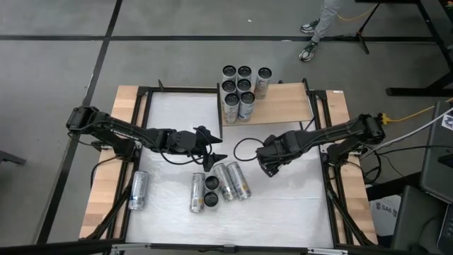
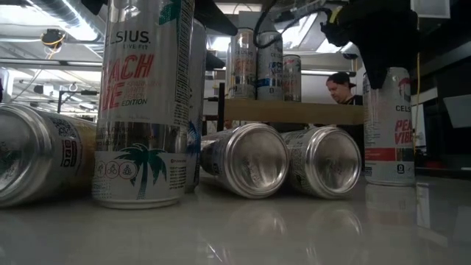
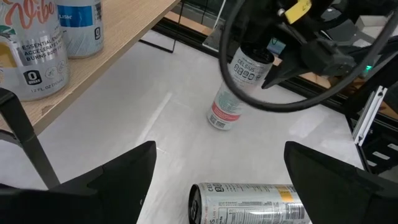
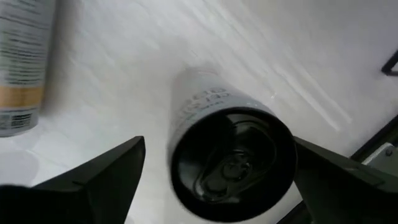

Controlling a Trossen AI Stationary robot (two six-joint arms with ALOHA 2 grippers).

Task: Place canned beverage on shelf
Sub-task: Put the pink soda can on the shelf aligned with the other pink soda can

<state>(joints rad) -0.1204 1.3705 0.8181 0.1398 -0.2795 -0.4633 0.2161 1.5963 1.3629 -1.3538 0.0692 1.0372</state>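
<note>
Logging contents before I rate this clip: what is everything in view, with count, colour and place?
shelf: one, pale wood with black posts, far side of the table
shelf cans: seven, silver, upright, clustered at the shelf's left end
lying cans: four, silver, on their sides on the table
upright pair: two, silver with dark tops, standing among the lying cans
lone can: one, silver and red, upright on the table
table: one, white
person: one, behind the table
left gripper: open, beside the lying cans
right gripper: open, fingers either side of the lone can
</note>
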